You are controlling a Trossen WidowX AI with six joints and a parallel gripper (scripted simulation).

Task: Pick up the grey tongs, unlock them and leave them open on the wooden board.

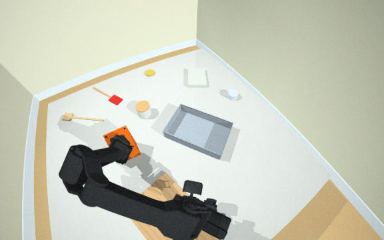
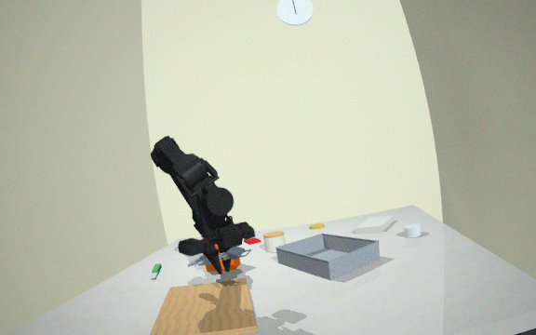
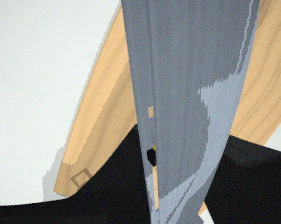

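Note:
My gripper (image 2: 221, 269) (image 3: 159, 128) is shut on the grey tongs (image 2: 236, 253) (image 3: 184, 76) and holds them a little above the far edge of the wooden board (image 1: 157, 191) (image 2: 203, 309) (image 3: 98, 123). In the exterior view the tongs lie roughly level across the fingers. In the wrist view their two arms run close together from the fingers upward. In the top view the arm hides the tongs and the fingers. The grey roasting tin (image 1: 199, 131) (image 2: 328, 255) stands empty to the right of the board.
The arm's orange base (image 1: 131, 141) is behind the board. A white jar with a tan lid (image 1: 143, 109) (image 2: 274, 240), a red spatula (image 1: 115, 99), a wooden mallet (image 1: 79, 117), a yellow disc (image 1: 150, 72), a white block (image 1: 196, 77), a white cup (image 1: 233, 94) and a green marker (image 2: 156, 270) lie around.

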